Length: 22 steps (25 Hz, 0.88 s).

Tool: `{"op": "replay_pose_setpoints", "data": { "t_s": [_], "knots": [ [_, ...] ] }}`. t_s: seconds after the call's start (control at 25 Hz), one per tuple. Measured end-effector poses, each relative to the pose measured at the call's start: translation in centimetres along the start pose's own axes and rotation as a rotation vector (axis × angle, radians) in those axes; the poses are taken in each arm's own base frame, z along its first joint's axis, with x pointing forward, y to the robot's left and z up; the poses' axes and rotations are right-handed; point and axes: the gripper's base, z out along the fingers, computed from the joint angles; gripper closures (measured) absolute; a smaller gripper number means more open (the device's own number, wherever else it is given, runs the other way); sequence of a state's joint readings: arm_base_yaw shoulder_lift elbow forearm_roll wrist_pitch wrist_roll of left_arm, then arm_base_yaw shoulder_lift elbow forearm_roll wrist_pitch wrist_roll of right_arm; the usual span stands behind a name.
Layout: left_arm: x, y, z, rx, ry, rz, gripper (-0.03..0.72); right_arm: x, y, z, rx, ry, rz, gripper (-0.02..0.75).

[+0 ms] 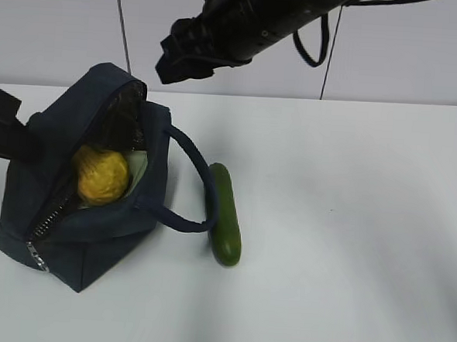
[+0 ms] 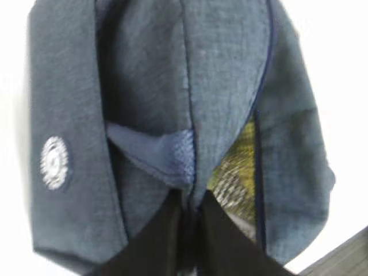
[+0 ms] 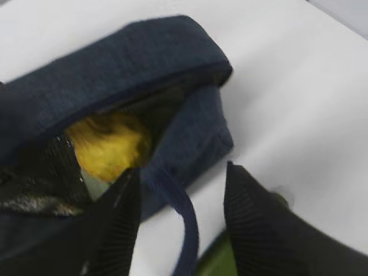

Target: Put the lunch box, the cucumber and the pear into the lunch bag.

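Lunch box hides part of pear.

A white table [image 1: 349,225] fills the lower part of the exterior view, its surface smooth and matte, evenly lit with only soft, faint shadows across it. Behind it stands a pale grey-white wall [image 1: 421,59] made of flat panels, split by thin dark vertical seams [image 1: 122,21], one on the left and one nearer the middle. The table's far edge meets the wall in a straight horizontal line across the view.
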State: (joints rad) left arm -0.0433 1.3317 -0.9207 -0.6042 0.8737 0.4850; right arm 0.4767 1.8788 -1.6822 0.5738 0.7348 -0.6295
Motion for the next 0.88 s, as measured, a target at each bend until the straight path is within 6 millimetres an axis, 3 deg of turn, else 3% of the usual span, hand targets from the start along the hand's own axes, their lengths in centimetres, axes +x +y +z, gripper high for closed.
{"op": "replay_pose_setpoints", "data": {
  "t_s": [0.12, 0.32, 0.64, 0.76, 0.88],
  "knots": [
    [0.4, 0.8, 0.0, -0.091, 0.042, -0.016, 0.687, 0.7, -0.3, -1.0, 0.071, 0.102, 0.026, 0.393],
    [0.7, 1.5, -0.2, -0.171, 0.07, -0.049, 0.687, 2.1, -0.6, -0.8, 0.092, 0.244, 0.092, 0.429],
    [1.1, 2.4, 0.4, -0.233, 0.143, -0.069, 0.687, 5.0, -0.4, 3.7, 0.09, 0.436, 0.099, 0.43],
    [1.1, 2.5, 0.4, -0.245, 0.147, -0.069, 0.687, 6.2, -1.0, 5.1, 0.126, 0.495, 0.121, 0.386],
    [1.1, 2.6, 0.4, -0.248, 0.147, -0.067, 0.687, 7.3, -1.4, 6.2, 0.149, 0.542, 0.166, 0.277]
  ]
}}
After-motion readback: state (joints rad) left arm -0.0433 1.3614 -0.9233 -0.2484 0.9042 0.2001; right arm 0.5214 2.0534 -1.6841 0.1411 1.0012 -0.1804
